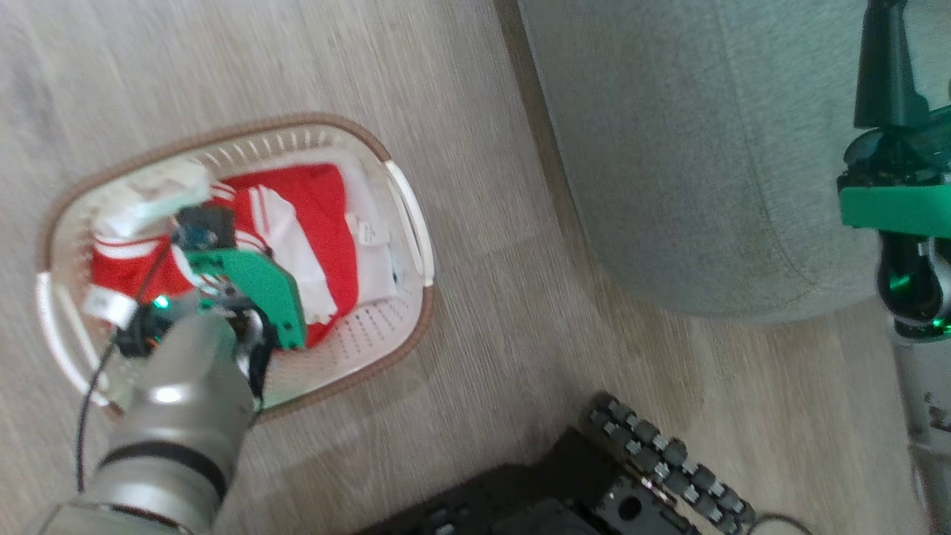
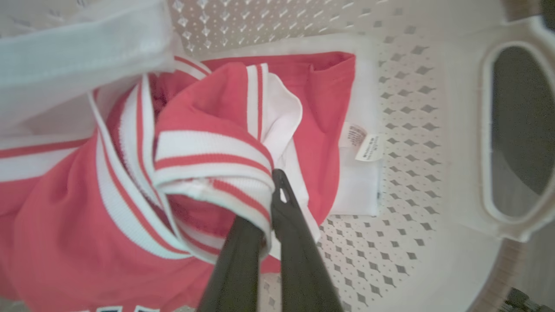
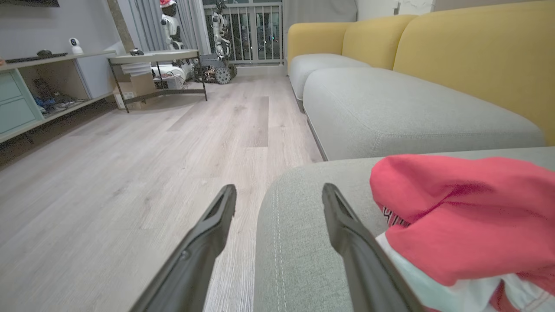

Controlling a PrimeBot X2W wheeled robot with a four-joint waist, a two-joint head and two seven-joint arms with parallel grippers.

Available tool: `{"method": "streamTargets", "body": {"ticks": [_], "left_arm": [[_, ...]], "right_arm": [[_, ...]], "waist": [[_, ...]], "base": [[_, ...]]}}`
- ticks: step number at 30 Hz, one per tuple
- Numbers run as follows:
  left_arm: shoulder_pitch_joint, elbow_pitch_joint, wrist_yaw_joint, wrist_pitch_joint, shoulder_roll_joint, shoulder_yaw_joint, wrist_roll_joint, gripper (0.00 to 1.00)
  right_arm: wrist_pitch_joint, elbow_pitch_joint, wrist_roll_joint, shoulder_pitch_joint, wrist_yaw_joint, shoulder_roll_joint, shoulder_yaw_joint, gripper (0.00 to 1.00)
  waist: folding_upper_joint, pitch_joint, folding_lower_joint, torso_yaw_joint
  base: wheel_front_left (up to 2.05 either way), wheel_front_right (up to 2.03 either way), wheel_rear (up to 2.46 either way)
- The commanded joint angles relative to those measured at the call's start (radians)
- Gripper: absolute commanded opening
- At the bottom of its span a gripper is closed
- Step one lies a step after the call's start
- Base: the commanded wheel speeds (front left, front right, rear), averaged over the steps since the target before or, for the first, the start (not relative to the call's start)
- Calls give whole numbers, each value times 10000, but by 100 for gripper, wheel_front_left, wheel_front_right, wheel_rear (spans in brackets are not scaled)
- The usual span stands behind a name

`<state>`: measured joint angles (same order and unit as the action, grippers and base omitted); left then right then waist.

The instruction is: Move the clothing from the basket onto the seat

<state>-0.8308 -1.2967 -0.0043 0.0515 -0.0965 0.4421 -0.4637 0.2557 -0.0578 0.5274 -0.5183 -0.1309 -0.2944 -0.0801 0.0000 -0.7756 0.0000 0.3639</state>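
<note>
The white basket [image 1: 412, 223] with a brown rim stands on the wood floor. Red clothing [image 1: 319, 215] with white stripes lies bunched inside it. My left gripper [image 2: 269, 203] is down in the basket, shut on a striped fold of that red clothing [image 2: 208, 151]. The grey-green seat [image 1: 691, 148] lies to the right of the basket. A second piece of red clothing [image 3: 455, 216] rests on the seat [image 3: 303, 242]. My right gripper [image 3: 278, 190] hovers open over the seat's front corner, just left of that piece, with nothing between its fingers.
White cloth [image 2: 82, 56] and a white piece with a label [image 2: 364, 182] also lie in the basket. My black wheeled base [image 1: 661, 461] sits below the seat's corner. Yellow back cushions [image 3: 477, 56] line the sofa. A low table [image 3: 156, 58] stands far across the floor.
</note>
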Motion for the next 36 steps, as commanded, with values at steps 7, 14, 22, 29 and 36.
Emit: {"method": "streamTargets", "body": {"ticks": [7, 14, 22, 29, 36], "left_arm": [[1028, 61, -471, 970, 265, -102, -243, 0], [1474, 242, -861, 1794, 420, 320, -161, 0], [2034, 1208, -1088, 2091, 455, 732, -20, 0], [2868, 3296, -1145, 2100, 341, 275, 31, 0], [3197, 5032, -1153, 2101, 149, 367, 573, 0]], "right_arm": [[61, -88, -124, 771, 2, -295, -305, 100], [61, 144, -202, 1334, 2, -346, -360, 100], [61, 474, -436, 2078, 2, -561, -700, 100], [61, 717, -561, 2761, 2, -450, -674, 100], [61, 861, -676, 3320, 2, -306, -805, 100]], "waist": [[0, 1787, 0, -642], [0, 3155, 0, -1201], [0, 4648, 0, -1814], [0, 5869, 0, -2231], [0, 6665, 0, -2571]], "base": [[0, 0, 0], [0, 0, 0], [0, 0, 0], [0, 0, 0], [0, 0, 0]]}}
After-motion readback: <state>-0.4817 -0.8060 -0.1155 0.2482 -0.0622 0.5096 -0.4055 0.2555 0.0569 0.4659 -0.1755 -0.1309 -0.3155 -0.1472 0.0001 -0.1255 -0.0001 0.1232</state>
